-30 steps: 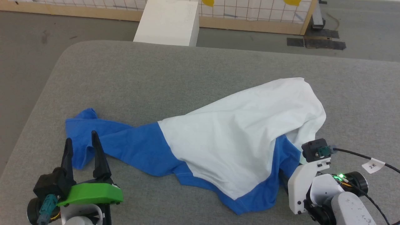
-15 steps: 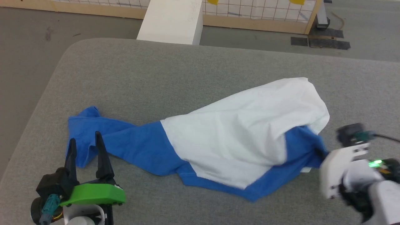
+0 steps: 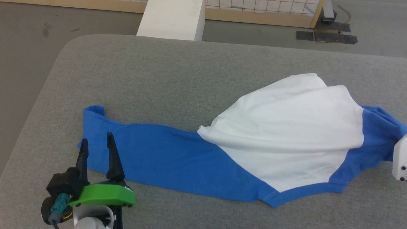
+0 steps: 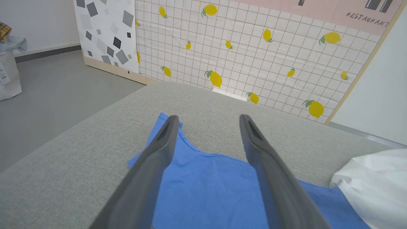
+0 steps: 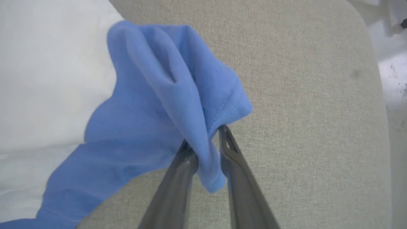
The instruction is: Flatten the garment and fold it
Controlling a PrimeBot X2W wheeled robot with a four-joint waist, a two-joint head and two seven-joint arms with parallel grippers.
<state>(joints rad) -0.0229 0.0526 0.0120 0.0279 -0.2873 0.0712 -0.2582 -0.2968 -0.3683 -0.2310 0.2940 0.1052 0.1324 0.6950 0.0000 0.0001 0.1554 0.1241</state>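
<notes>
Work surface: a grey padded table (image 3: pixel 190 70) with rounded corners, and grey floor (image 3: pixel 25 54) beyond it.
Garment position: the garment (image 3: pixel 279 143) lies across the near half of the table, running from the left side to the right edge of the head view.
Garment layout: the white body (image 3: pixel 295 121) sits bunched on the right with soft creases. One long blue sleeve (image 3: pixel 159 159) extends leftward from it and lies nearly flat. The cuff end is turned up slightly at the far left corner.
Garment right end: blue cloth (image 3: pixel 378 133) runs past the white body toward a white part of the right arm (image 3: pixel 400 162) at the edge of the head view.
Left gripper: the left gripper (image 4: pixel 208 117) has its two dark fingers spread apart with nothing clamped between them. It is over the cuff end of the long blue sleeve, fingers pointing away from the robot. It is not touching the cloth.
Right gripper: the right gripper (image 5: pixel 205 136) is closed on a blue fold (image 5: pixel 190 105) of the garment. The cloth is pinched between the two fingers near their tips, and a short tail hangs below the pinch point.
Cloth at right gripper: the blue fold is gathered into pleats, with a stitched hem visible beside one fingertip. The white body joins it on the left of the right wrist view.
Background: a white block (image 3: pixel 171 19) stands on the floor just past the table's far edge. A tiled panel with lemon prints (image 4: pixel 254 47) stands behind the table.
</notes>
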